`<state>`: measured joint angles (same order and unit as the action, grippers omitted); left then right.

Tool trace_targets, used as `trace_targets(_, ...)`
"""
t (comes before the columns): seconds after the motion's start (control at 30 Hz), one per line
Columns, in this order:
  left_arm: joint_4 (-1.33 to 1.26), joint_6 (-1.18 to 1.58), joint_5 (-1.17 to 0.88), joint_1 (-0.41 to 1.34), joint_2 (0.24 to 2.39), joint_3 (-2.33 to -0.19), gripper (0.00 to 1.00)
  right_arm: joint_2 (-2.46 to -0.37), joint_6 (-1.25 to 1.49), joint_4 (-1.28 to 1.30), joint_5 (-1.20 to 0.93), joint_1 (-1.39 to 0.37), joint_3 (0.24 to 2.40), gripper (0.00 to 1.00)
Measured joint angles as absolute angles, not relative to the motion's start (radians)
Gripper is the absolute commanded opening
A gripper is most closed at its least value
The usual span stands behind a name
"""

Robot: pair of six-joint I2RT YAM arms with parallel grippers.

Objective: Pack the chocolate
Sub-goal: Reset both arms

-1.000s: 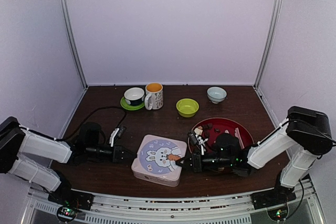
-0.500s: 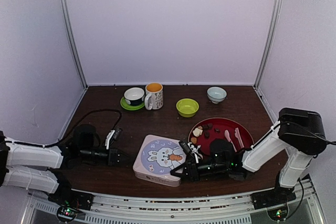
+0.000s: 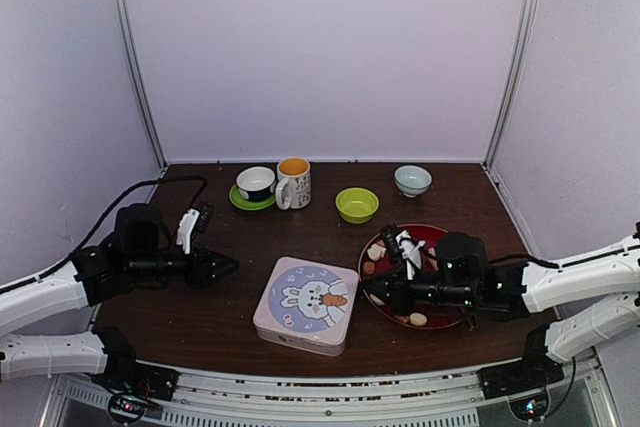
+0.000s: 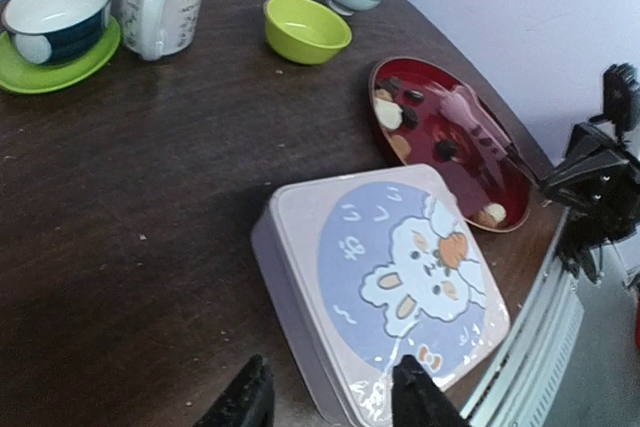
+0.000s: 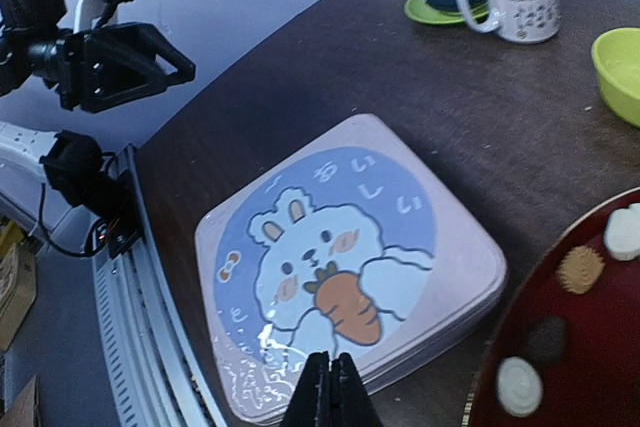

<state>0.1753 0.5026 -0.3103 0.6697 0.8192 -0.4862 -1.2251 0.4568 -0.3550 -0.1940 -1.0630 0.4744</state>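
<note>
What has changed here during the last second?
Both arms drew back from the tin: the left gripper moved away to the left and its jaws opened a little; the right gripper, shut, pulled back to the right, over the edge of the red plate. The tin, lid on, the chocolate on the plate and the cups stayed put.

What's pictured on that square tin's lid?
The tin lid shows a white rabbit with an orange carrot on blue; clearest from the right wrist.
</note>
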Motion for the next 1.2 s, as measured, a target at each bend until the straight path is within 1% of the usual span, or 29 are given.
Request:
trace_targets(0.03,0.194,0.495,-0.276,0.670,0.825,-0.501,0.68,-1.199,0.440,-0.324,-0.166,-1.047,0.486,0.08)
trace_targets(0.07,0.207,0.485,-0.241,0.670,0.832,-0.513,0.80,-1.171,0.424,-0.294,-0.135,-1.025,0.497,0.18)
trace_targets(0.1,0.220,0.484,-0.216,0.670,0.842,-0.525,0.96,-1.143,0.410,-0.265,-0.104,-0.997,0.506,0.36)
trace_targets(0.13,0.235,0.483,-0.174,0.670,0.854,-0.538,0.97,-1.117,0.399,-0.240,-0.072,-0.967,0.514,0.53)
trace_targets(0.23,0.273,0.479,-0.076,0.663,0.877,-0.574,0.98,-1.057,0.361,-0.181,0.029,-0.876,0.527,0.87)
trace_targets(0.27,0.289,0.476,-0.037,0.652,0.883,-0.593,0.98,-1.041,0.349,-0.155,0.067,-0.847,0.533,0.96)
trace_targets(0.3,0.298,0.475,-0.010,0.637,0.886,-0.606,0.98,-1.029,0.338,-0.135,0.118,-0.823,0.538,1.00)
trace_targets(0.43,0.313,0.466,0.123,0.536,0.905,-0.661,0.98,-0.987,0.281,-0.065,0.284,-0.753,0.554,1.00)
trace_targets(0.53,0.295,0.465,0.187,0.460,0.904,-0.655,0.98,-0.960,0.260,-0.056,0.371,-0.669,0.555,1.00)
trace_targets(0.67,0.252,0.431,0.260,0.360,0.900,-0.620,0.98,-0.945,0.226,-0.095,0.445,-0.532,0.554,1.00)
trace_targets(0.77,0.216,0.374,0.357,0.331,0.905,-0.607,0.98,-0.944,0.173,-0.175,0.474,-0.455,0.531,1.00)
trace_targets(0.9,0.089,0.287,0.490,0.285,0.928,-0.579,0.98,-0.948,0.070,-0.329,0.478,-0.383,0.443,1.00)
trace_targets(1.0,-0.090,0.191,0.562,0.257,0.966,-0.515,0.98,-0.981,0.000,-0.420,0.465,-0.340,0.384,1.00)
trace_targets(1.1,-0.233,0.096,0.572,0.226,1.047,-0.459,0.98,-1.021,-0.028,-0.478,0.397,-0.274,0.360,1.00)
trace_targets(1.2,-0.327,0.046,0.552,0.171,1.148,-0.455,0.98,-1.069,-0.024,-0.599,0.313,-0.170,0.311,1.00)
